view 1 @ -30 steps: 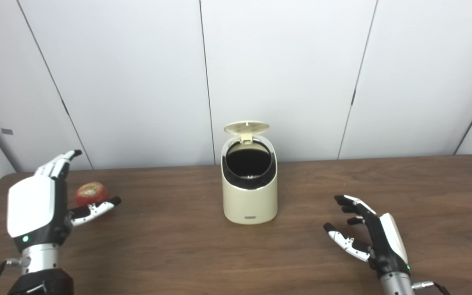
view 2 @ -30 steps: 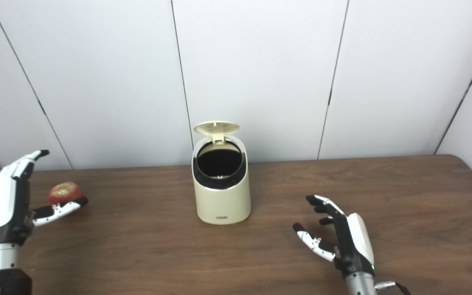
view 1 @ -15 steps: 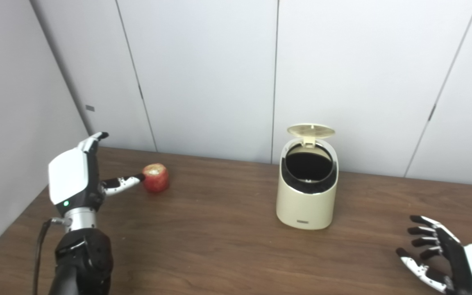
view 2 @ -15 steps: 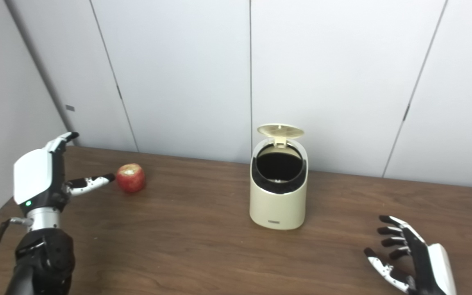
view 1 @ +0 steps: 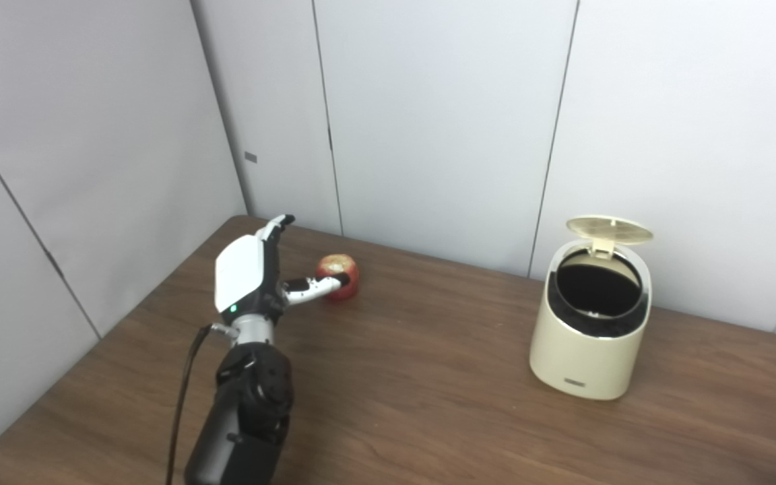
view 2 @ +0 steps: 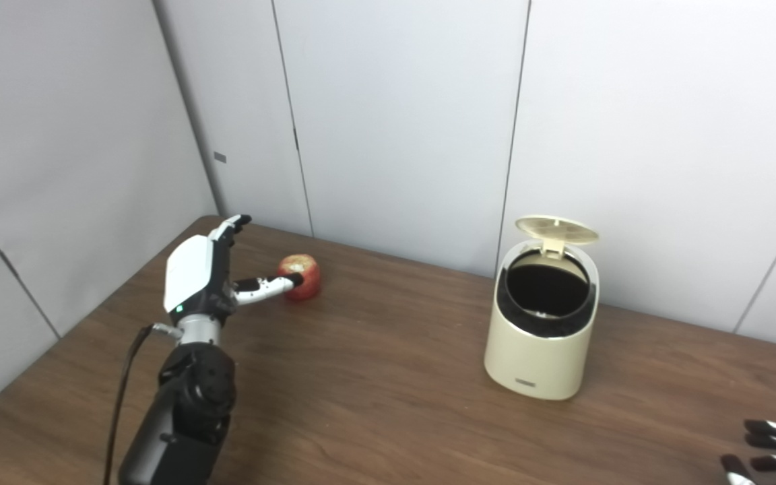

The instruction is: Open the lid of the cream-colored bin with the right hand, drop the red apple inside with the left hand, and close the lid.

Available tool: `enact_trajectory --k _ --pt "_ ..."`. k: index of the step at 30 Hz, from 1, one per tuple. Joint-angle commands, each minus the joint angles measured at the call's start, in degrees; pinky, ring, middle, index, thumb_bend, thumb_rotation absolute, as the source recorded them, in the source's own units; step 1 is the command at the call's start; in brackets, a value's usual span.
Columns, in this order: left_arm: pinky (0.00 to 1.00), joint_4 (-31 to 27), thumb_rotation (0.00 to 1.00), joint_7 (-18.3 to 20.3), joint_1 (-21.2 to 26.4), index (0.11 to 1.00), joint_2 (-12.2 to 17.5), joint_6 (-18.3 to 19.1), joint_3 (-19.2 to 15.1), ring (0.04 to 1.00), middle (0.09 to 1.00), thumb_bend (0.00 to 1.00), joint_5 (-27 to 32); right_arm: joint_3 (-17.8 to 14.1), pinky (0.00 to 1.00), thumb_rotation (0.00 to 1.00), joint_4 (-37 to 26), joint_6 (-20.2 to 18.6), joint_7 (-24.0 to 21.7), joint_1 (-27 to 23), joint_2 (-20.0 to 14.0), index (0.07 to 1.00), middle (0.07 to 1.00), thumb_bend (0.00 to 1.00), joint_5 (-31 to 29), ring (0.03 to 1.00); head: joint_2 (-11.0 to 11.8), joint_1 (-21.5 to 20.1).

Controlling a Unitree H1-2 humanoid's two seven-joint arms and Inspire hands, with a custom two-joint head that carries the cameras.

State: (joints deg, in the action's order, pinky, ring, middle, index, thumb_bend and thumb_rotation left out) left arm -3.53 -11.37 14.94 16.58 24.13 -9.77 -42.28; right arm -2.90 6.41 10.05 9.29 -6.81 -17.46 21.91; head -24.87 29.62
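Two hands belong to your robot, but you see only one of them well. Your left hand (view 2: 203, 273) is up at the far left part of the brown table (view 2: 374, 377). Its fingers (view 2: 230, 225) point up and away from you, and its thumb (view 2: 267, 286) sticks out to the right. So the hand is part open and holds nothing. The tip of the thumb sits right at the near left side of the red apple (view 2: 302, 275). You cannot tell if it really touches the apple or is just beside it.

The red apple rests on the table, close to the far edge and the gray wall (view 2: 395, 114). It is well apart from the bin (view 2: 541, 337), far off to the left of it.

The cream-colored bin stands upright on the right part of the table. Its lid (view 2: 556, 230) is flipped up at the back and stays open. You look straight into its round mouth, which has a dark ring around it. The inside looks dark. A small pale bit shows low down at the front of the opening, but it is too small for you to say what it is. No apple shows inside.

Your right hand (view 2: 772, 458) peeks in at the near right corner. Only a few dark fingertips show, a little apart from each other. You cannot tell how the rest of that hand is set.

A black cable (view 2: 122, 377) hangs beside your left arm (view 2: 182, 417).
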Motion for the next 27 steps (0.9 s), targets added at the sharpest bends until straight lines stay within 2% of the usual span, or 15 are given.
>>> enact_trajectory --k 1,4,9,13,15,21,23,26,27 --pt "0.66 1.3 0.42 -2.0 2.6 0.87 1.5 0.1 0.2 0.799 0.848 1.0 -0.4 -0.2 0.32 0.65 0.3 3.6 1.6 -2.0 -1.4 0.644 0.634 0.24 0.9 0.527 0.2 0.3" --pt "0.68 2.8 0.4 -1.2 3.7 0.888 1.3 1.5 -0.6 0.822 0.869 1.0 1.7 -0.1 0.31 0.75 0.8 3.7 1.5 -2.1 -1.7 0.643 0.632 0.3 1.3 0.534 0.4 0.4" --pt "0.71 6.5 0.38 -0.4 5.7 0.898 1.4 2.7 -2.6 0.855 0.895 1.0 4.6 0.1 0.28 0.81 1.3 4.2 1.8 -2.2 -1.7 0.636 0.623 0.35 1.9 0.503 1.1 0.1" --pt "0.72 9.3 0.37 -1.0 7.1 0.898 2.2 2.7 -2.2 0.868 0.894 1.0 4.7 0.3 0.25 0.85 2.4 4.9 2.4 -2.6 -1.5 0.631 0.611 0.38 2.4 0.454 1.7 -0.2" --pt "0.68 10.4 0.35 -1.3 7.7 0.897 2.3 2.7 -2.2 0.843 0.884 1.0 4.6 0.5 0.25 0.88 2.7 5.2 2.7 -2.7 -1.4 0.625 0.605 0.41 2.6 0.462 1.7 -0.4" --pt "0.7 13.3 0.34 1.2 10.4 0.92 2.4 2.8 -3.6 0.862 0.906 1.0 4.6 0.6 0.24 0.92 0.9 3.5 2.2 -2.2 -0.7 0.613 0.597 0.47 2.3 0.458 2.2 -1.0" --pt "0.68 13.8 0.34 2.2 11.1 0.918 3.0 2.7 -3.4 0.85 0.894 1.0 5.0 0.7 0.23 0.93 0.4 3.0 2.1 -2.0 -0.5 0.611 0.594 0.47 2.5 0.449 2.3 -1.2" --pt "0.55 14.5 0.36 3.8 12.1 0.802 3.8 2.8 -2.7 0.723 0.795 1.0 4.9 0.8 0.21 0.95 0.3 2.9 2.1 -1.9 -0.4 0.61 0.585 0.49 2.6 0.43 2.4 -1.5" --pt "0.54 14.6 0.37 4.2 12.3 0.788 3.8 2.8 -2.7 0.716 0.788 1.0 4.8 0.8 0.22 0.95 0.5 3.2 2.2 -2.0 -0.4 0.608 0.587 0.5 2.6 0.445 2.4 -1.5"
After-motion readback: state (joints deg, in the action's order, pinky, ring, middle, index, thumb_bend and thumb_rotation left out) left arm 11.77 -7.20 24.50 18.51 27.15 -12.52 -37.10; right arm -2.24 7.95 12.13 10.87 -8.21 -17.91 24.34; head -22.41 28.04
